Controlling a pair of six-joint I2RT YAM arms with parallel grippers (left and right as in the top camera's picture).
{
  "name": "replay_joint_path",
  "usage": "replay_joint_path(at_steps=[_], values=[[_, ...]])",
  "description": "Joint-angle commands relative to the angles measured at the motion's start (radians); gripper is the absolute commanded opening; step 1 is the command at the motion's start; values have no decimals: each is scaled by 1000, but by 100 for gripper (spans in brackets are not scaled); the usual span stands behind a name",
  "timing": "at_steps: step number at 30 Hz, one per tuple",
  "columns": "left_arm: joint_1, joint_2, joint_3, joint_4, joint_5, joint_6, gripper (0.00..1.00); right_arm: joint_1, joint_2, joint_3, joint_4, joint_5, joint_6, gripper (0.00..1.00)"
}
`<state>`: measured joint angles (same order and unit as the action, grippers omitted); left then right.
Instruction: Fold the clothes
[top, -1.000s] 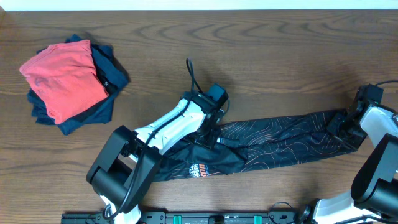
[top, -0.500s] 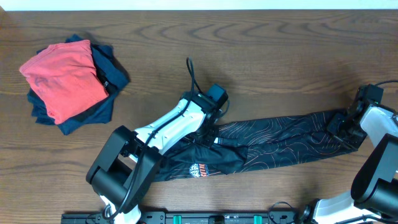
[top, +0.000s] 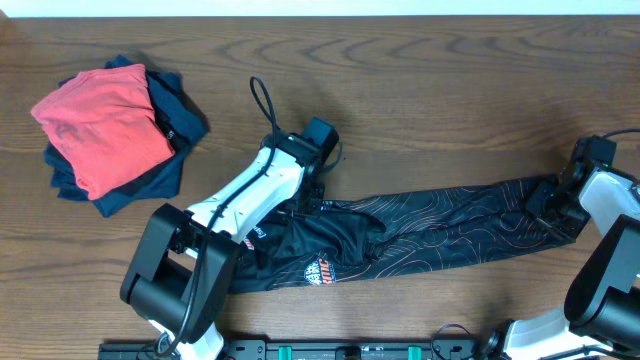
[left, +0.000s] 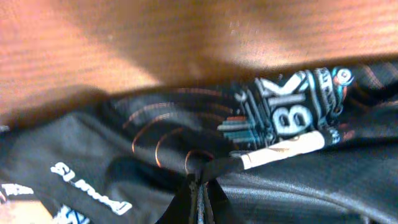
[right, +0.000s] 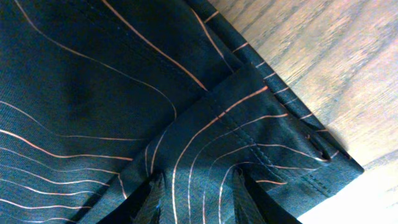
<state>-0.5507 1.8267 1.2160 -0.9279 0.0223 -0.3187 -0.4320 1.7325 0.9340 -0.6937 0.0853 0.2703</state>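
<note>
The clothes (top: 430, 225), a black jersey with thin orange lines and white lettering, lie as a long band across the near part of the table. My left gripper (top: 320, 206) is at the band's upper edge near its left part. In the left wrist view this gripper (left: 200, 186) is shut on a pinch of the black fabric (left: 93, 143), beside a printed logo. My right gripper (top: 548, 205) sits at the band's right end. In the right wrist view its fingers (right: 199, 193) stand a little apart with a fold of the clothes (right: 93, 74) held between them.
A folded red garment (top: 105, 125) lies on navy ones (top: 165, 175) at the far left. The wooden table (top: 450, 90) runs to its far edge along the top. The arm bases stand at the near edge.
My left arm has swung to the left and slightly away, drawing the jersey's upper edge with it. The right arm has not moved.
</note>
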Motion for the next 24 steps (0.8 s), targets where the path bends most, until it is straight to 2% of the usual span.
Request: replay_joint_path(at_steps=[1,2,3,4,5,9,16,20,21,24], values=[[-13,-17,2,-30,-4,-24,7,-6,35,-33,-3,-7,-5,35],[-18,-17,2,-42,-4,-24,8,-6,35,-33,-3,-7,-5,35],[-21,-17,2,-56,-4,-23,16,-6,35,-33,-3,-7,-5,35],[-22,-17,2,-67,-4,-23,28,-6,35,-33,-4,-7,-5,35],[-23,-17,2,-78,-5,-23,31,-6,35,-33,-5,-7,-5,35],[-13,-27,2,-96,-10,-28,31,-6,35,-33,-5,-7,-5,35],[56,-106,2,-96,-80,-133,33,-6,35,-33,-5,-7,-5,35],[123,-123,2,-97,-80,-155,47,-6,35,-33,-2,-7,-5,35],[154,-121,-4,-97,-80,-178,56,-6,35,-33,-2,-7,-5,36],[204,-118,-26,-111,-79,-248,63,-6,35,-33,-3,-7,-5,35]])
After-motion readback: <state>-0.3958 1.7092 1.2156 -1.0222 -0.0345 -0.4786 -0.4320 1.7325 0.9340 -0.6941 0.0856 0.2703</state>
